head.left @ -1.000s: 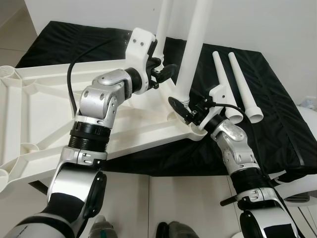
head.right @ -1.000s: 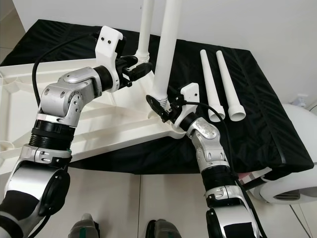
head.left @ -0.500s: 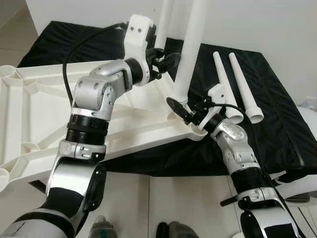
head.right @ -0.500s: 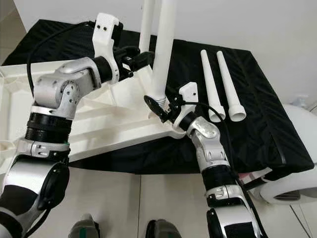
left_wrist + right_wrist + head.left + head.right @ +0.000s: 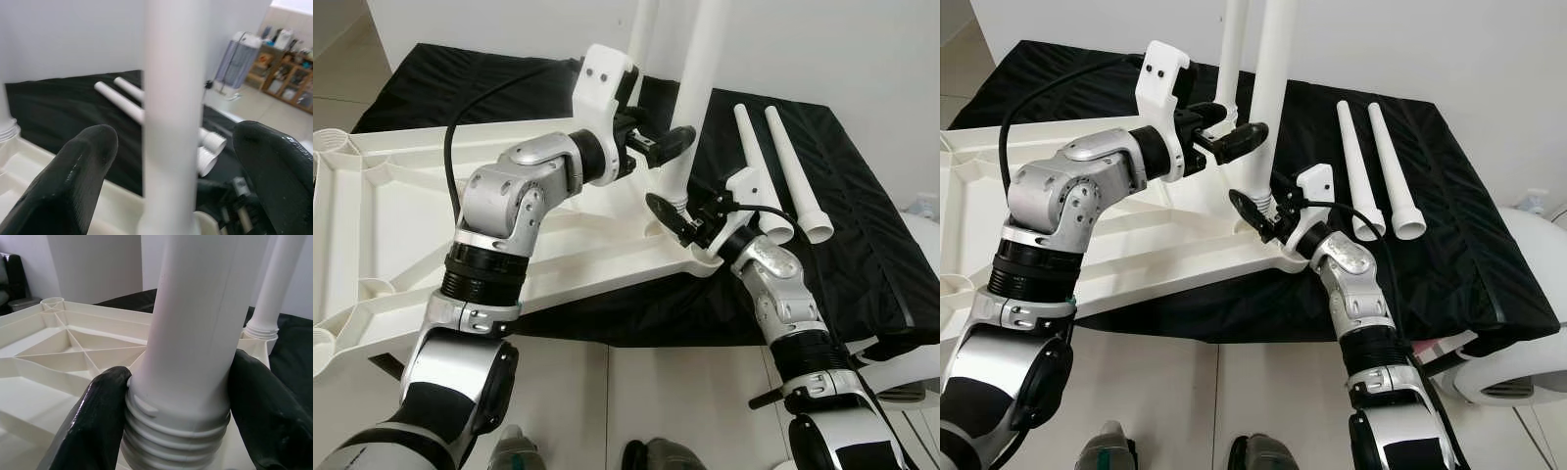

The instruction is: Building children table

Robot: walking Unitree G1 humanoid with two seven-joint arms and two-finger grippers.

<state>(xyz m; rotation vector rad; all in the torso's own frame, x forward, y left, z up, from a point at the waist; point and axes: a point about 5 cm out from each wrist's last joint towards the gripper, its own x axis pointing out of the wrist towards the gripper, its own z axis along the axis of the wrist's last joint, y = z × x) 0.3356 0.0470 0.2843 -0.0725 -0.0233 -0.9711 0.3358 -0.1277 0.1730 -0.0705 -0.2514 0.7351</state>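
Black cloth covers a low platform where the upturned white tabletop (image 5: pixel 509 225) has one leg (image 5: pixel 1231 59) fitted, the right gripper (image 5: pixel 677 217) clamps a second leg (image 5: pixel 690 98) at its threaded base, the left gripper (image 5: pixel 671 147) brackets it, fingers spread, and two loose legs (image 5: pixel 778 176) lie at three o'clock.

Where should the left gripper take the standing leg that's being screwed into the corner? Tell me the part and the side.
Grip the smooth round shaft of the standing leg, well above the threaded base where the right gripper clamps it. The left gripper sits open beside that shaft from the tabletop side, one finger on each side; closing there looks best, since the leg stands upright and the other leg crowds behind.
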